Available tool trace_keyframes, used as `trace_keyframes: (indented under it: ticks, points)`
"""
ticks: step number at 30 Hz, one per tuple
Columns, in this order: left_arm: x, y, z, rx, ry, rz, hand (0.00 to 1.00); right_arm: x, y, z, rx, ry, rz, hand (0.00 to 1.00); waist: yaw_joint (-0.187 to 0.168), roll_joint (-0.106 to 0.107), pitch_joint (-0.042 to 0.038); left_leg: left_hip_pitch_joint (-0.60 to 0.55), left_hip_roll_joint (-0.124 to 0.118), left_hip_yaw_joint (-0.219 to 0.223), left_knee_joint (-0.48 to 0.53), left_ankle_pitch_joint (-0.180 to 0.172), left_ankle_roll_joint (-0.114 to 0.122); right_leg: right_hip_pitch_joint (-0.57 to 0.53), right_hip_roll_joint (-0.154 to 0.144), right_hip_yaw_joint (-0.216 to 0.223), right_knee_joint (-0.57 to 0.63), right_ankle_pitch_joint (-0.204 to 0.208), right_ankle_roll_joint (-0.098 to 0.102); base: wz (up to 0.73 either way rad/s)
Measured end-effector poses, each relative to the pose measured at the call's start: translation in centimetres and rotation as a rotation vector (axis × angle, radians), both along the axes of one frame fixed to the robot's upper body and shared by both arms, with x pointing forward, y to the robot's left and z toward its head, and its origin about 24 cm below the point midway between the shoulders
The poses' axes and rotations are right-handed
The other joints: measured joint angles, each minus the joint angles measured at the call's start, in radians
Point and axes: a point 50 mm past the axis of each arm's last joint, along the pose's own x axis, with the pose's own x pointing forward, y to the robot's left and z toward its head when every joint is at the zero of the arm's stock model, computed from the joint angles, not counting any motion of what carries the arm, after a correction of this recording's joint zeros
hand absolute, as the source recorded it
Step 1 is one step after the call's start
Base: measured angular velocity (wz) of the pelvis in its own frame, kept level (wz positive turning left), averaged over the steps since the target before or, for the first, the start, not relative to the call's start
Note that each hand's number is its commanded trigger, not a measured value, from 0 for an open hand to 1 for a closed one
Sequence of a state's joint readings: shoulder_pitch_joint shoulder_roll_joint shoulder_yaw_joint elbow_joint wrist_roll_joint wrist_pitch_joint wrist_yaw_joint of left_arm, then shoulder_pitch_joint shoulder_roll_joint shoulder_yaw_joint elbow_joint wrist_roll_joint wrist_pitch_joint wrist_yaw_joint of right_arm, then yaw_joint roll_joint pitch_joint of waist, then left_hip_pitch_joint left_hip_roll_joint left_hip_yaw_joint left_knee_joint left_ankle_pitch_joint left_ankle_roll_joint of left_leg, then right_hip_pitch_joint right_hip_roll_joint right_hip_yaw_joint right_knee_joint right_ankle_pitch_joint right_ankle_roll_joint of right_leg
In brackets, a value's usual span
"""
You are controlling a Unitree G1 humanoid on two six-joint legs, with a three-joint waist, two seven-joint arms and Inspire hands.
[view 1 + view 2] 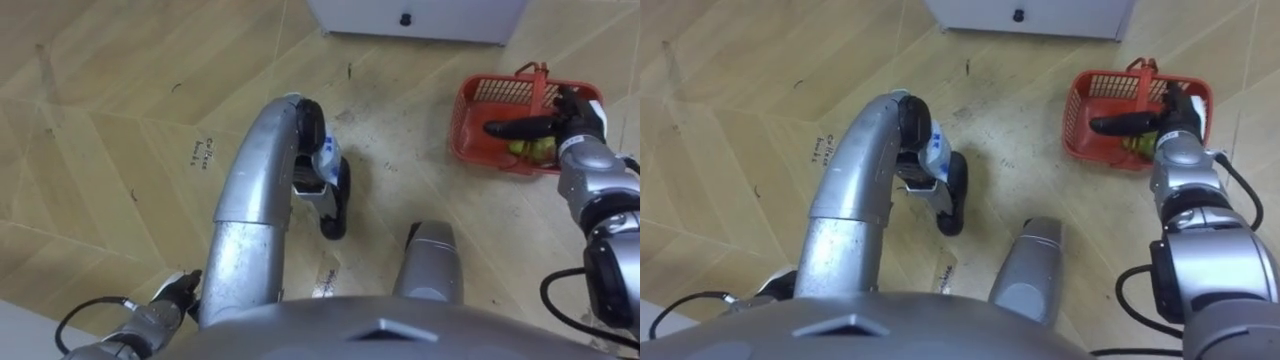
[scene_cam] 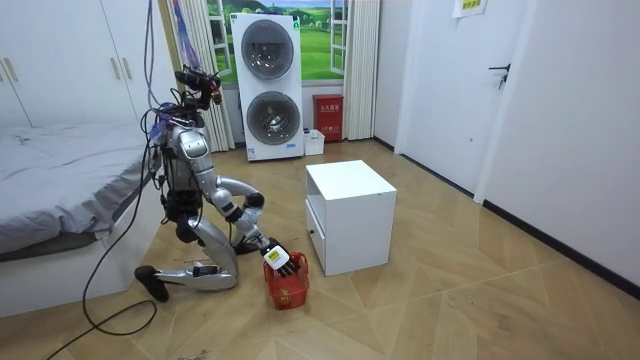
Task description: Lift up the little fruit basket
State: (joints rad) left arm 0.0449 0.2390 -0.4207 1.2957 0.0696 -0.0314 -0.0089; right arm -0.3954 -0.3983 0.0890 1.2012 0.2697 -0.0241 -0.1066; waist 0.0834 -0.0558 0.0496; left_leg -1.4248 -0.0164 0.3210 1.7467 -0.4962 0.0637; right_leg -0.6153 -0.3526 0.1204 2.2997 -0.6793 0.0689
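A red plastic fruit basket with an upright handle stands on the wooden floor to my front right, beside a white cabinet. Yellow-green fruit lies inside it. My right hand hovers over the basket's near right part, just below the handle, with the thumb stretched straight to the left across the basket and nothing held. In the room view I kneel on the floor with that hand above the basket. My left hand hangs low at my left side by my knee.
The white cabinet with a dark drawer knob stands just beyond the basket. A bed is behind me at the room view's left, and stacked washing machines stand at the far wall. Open wooden floor lies to my left.
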Motion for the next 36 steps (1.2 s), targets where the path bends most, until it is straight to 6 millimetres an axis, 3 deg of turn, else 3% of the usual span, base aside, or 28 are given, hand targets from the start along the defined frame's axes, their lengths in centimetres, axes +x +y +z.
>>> trace_keyframes:
  ticks: [1, 2, 3, 26, 36]
  points:
    - [0.0, 0.0, 0.0, -0.001, 0.001, -0.001, 0.00, 0.0, 0.0, 0.0, 0.000, 0.000, 0.000, 0.58, 0.000, 0.000, 0.0000, 0.000, -0.001, 0.000, 0.000, 0.000, -0.001, 0.000, 0.000, 0.000, 0.000, 0.000, 0.000, 0.00]
    - [0.0, 0.0, 0.0, -0.002, 0.002, -0.003, 0.00, 0.0, 0.0, 0.0, 0.001, 0.000, 0.000, 0.64, 0.000, 0.000, -0.0003, 0.000, -0.001, 0.000, -0.001, 0.001, -0.001, 0.000, -0.001, 0.000, 0.000, 0.000, 0.000, 0.00]
    - [0.0, 0.0, 0.0, -0.002, 0.002, -0.004, 0.00, 0.0, 0.0, 0.0, 0.004, 0.000, 0.003, 1.00, 0.000, 0.001, -0.0003, 0.000, -0.002, -0.001, -0.001, 0.001, -0.002, 0.000, -0.001, -0.001, 0.000, 0.000, 0.000, 0.00]
    - [0.8, -0.6, 0.1, -0.042, -0.026, -0.004, 0.00, 0.0, -0.3, 0.2, 0.080, -0.024, -0.013, 1.00, 0.003, 0.000, 0.0003, -0.002, -0.011, 0.001, -0.005, 0.006, -0.001, 0.002, -0.009, -0.005, 0.000, 0.000, 0.000, 0.00]
    - [1.0, -0.7, 0.1, -0.051, -0.026, 0.005, 0.00, -1.0, -0.7, -0.6, 0.102, 0.009, -0.053, 1.00, -0.010, -0.006, 0.0039, 0.005, -0.014, 0.000, -0.006, 0.013, 0.001, 0.014, -0.011, -0.008, 0.004, 0.000, 0.000, 0.00]
